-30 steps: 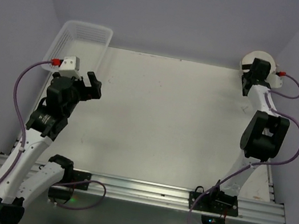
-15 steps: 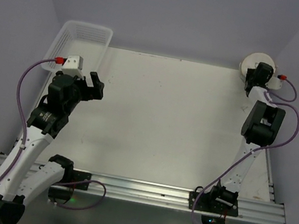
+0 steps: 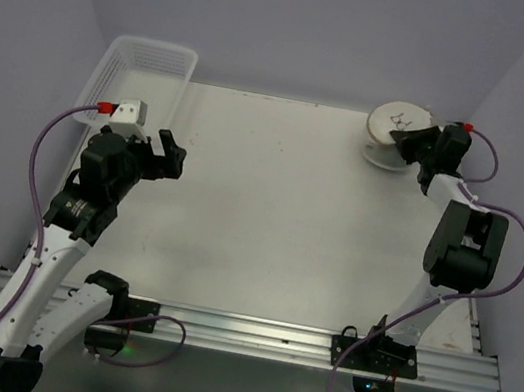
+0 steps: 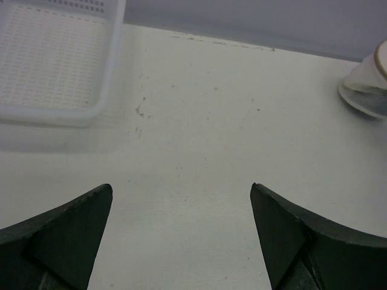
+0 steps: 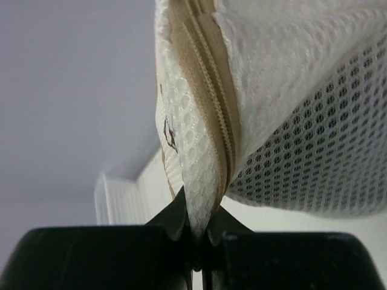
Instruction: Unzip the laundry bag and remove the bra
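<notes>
The laundry bag, a round white drum with a black icon on its top, sits tilted at the table's far right. My right gripper is shut on its rim. In the right wrist view the jaws pinch the white mesh edge beside the beige zipper, which looks closed. The bra is hidden. My left gripper hovers open over the left side of the table, far from the bag, with nothing between its fingers. The bag shows at the left wrist view's right edge.
A white lattice basket stands at the far left corner, just beyond my left gripper, and shows as the basket in the left wrist view. Purple walls close in behind and on both sides.
My right gripper has shut on the bag's rim and pulled the bag left out of the far right corner, tipping it. The left arm has barely moved.
</notes>
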